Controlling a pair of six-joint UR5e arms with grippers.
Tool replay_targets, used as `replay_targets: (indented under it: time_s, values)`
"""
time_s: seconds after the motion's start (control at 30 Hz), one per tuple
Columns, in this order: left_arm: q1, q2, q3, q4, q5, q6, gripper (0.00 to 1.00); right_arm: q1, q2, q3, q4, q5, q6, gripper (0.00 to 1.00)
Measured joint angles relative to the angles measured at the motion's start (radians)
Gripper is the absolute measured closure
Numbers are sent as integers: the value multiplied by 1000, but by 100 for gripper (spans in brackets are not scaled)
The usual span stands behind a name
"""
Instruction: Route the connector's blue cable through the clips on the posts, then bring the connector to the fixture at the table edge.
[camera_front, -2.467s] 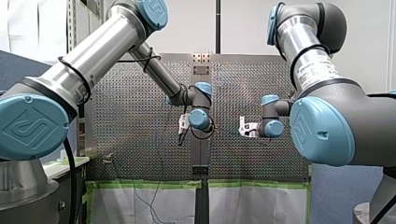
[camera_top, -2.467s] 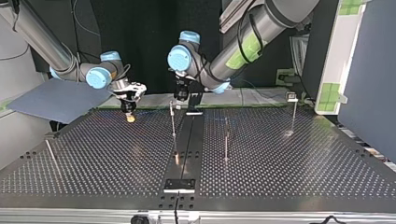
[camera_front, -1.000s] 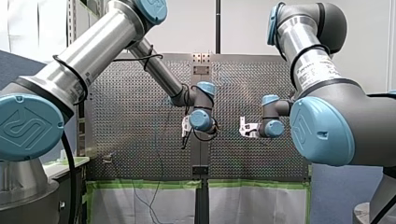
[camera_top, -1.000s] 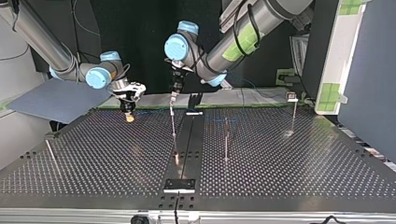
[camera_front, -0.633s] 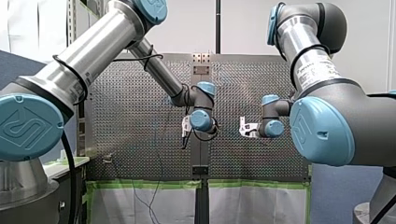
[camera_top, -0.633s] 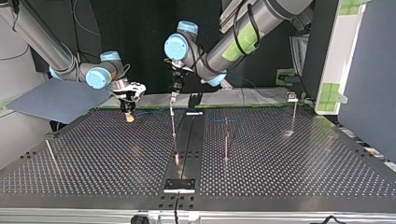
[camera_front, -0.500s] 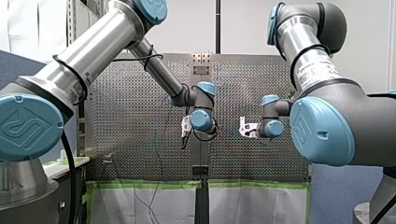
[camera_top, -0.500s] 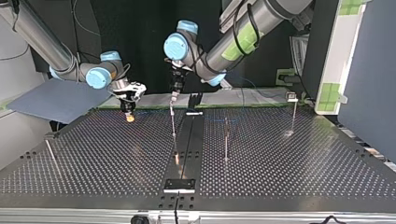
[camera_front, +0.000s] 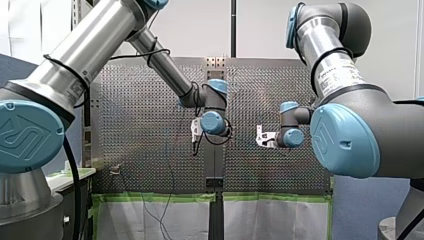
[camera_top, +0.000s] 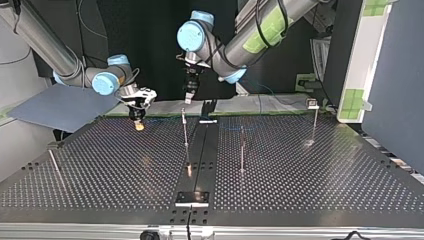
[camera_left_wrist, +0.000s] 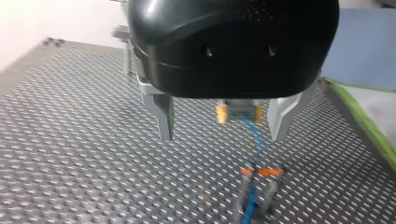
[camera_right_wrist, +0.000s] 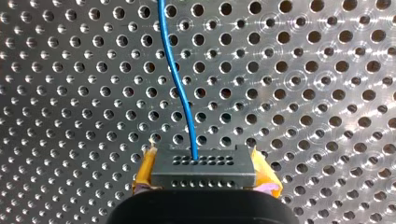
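Sitting between my right fingers (camera_right_wrist: 144, 171): the connector (camera_right_wrist: 204, 164)

Thin post (camera_top: 185, 131) and second post (camera_top: 242, 152) flanking the black rail (camera_top: 200, 150), clip-topped post (camera_top: 314, 125) and leaning rod (camera_top: 54, 164) toward the table (camera_top: 115, 170) sides, wide bare lanes between, blue cable (camera_left_wrist: 258, 140) dropping into a clip (camera_left_wrist: 259, 172) ahead of my left gripper (camera_left_wrist: 222, 136).
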Motion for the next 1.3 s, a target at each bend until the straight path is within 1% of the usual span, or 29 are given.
replay_targets:
  time_s: [0.13, 0.37, 0.53, 0.67, 0.83, 0.97, 1.17, 1.3]
  values:
    - [-4, 31, -31, 31, -3, -30, 0, 2, 0, 0, 8, 1, -1, 100]
    - [7, 93, -93, 93, -21, -92, 0, 5, 0, 0, 20, 3, 0, 100]
    - [-3, 132, -132, 132, -25, -125, 0, 9, 0, 0, 19, 3, 4, 100]
    - [-10, 162, -162, 152, -27, -119, 0, 13, 0, 1, 20, 4, 4, 100]
    - [-32, 192, -201, 185, -43, -110, 0, 14, 0, 0, 18, 4, 4, 100]
    - [-45, 217, -236, 219, -45, -122, 0, 15, 0, 1, 16, 4, 3, 100]
    - [-32, 267, -288, 272, -16, -165, 0, 17, 0, 1, 14, 4, 1, 100]
    - [-24, 300, -321, 305, -11, -162, 0, 19, 0, 1, 9, 4, 3, 100]
